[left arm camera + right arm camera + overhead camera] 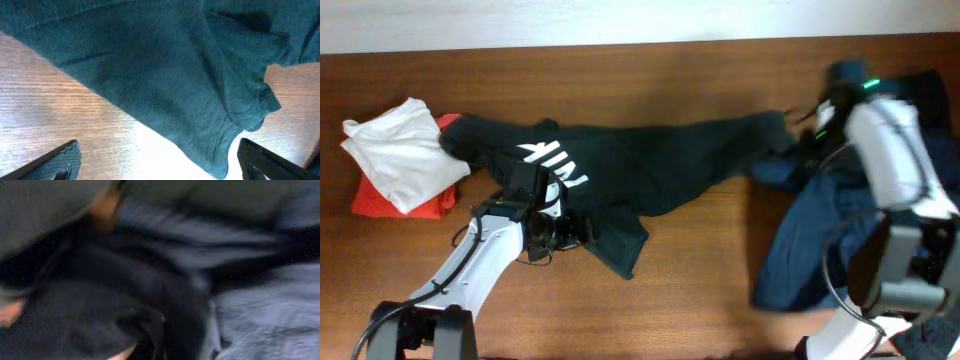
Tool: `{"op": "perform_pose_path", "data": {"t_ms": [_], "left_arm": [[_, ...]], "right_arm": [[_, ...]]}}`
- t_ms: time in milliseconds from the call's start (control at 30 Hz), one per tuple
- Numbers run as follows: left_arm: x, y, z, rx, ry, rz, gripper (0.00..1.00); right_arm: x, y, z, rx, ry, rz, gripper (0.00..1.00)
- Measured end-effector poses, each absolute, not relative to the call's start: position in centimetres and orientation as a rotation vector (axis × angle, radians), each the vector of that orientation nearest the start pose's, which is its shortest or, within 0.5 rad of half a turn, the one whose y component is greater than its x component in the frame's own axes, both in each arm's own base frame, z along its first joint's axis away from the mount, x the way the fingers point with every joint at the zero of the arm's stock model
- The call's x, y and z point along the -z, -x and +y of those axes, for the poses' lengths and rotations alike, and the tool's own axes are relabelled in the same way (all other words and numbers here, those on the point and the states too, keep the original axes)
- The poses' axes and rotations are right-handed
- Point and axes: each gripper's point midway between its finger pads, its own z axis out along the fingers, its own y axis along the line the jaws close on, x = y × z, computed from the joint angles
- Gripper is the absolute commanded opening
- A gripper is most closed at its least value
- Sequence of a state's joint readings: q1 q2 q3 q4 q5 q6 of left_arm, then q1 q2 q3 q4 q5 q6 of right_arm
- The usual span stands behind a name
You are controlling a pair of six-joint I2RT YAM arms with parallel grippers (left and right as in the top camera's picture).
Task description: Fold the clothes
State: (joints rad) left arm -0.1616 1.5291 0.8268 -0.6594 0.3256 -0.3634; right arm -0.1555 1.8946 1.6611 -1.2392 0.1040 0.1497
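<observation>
across the table (700, 260) middle we see the black t-shirt (620, 165) spread, bare wood along its near hem; our left gripper (159, 150) hovers there, jaws apart. at right, over navy clothes (810, 250), the right gripper (817, 125) blurs; we cannot tell its jaws.

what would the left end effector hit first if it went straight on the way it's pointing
Most likely the black T-shirt: in the left wrist view its hem lies directly ahead of the open left end effector. Height is unclear, so it might touch the table first.
</observation>
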Motion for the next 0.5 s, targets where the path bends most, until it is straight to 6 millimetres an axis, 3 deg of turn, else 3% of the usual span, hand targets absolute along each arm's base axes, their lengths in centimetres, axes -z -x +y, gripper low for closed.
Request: {"op": "perform_pose_path", "data": {"t_ms": [33,67,133,200,267,367,433,500], "left_arm": [[-3.3,-27.1,-10.0,0.554,0.249,2.966,0.99],[-3.3,-27.1,-10.0,0.554,0.249,2.966,0.99],[-3.3,-27.1,-10.0,0.553,0.249,2.966,0.99],[-3.3,-27.1,-10.0,0.553,0.25,2.966,0.99],[-3.3,-27.1,-10.0,0.554,0.25,2.967,0.99],[-3.3,-27.1,-10.0,0.553,0.25,2.967,0.99],[-3.3,-27.1,-10.0,0.554,0.25,2.967,0.99],[-3.3,-27.1,-10.0,0.553,0.25,2.967,0.99]], "right_arm": [[-16.2,-38.4,-10.9,0.2,-0.602,2.866,0.04],[-18.7,-38.6,-13.4,0.22,-0.698,2.774,0.04],[-21.2,-37.8,-16.8,0.258,-0.823,2.671,0.04],[-20.7,-35.2,-19.8,0.348,-1.003,2.659,0.05],[-20.0,-31.9,-22.6,0.493,-1.236,2.617,0.24],[-20.3,-28.6,-26.7,0.605,-1.471,2.485,0.31],[-20.3,-26.9,-28.1,0.621,-1.573,2.437,0.31],[-20.1,-26.7,-28.1,0.574,-1.6,2.438,0.29]]}}
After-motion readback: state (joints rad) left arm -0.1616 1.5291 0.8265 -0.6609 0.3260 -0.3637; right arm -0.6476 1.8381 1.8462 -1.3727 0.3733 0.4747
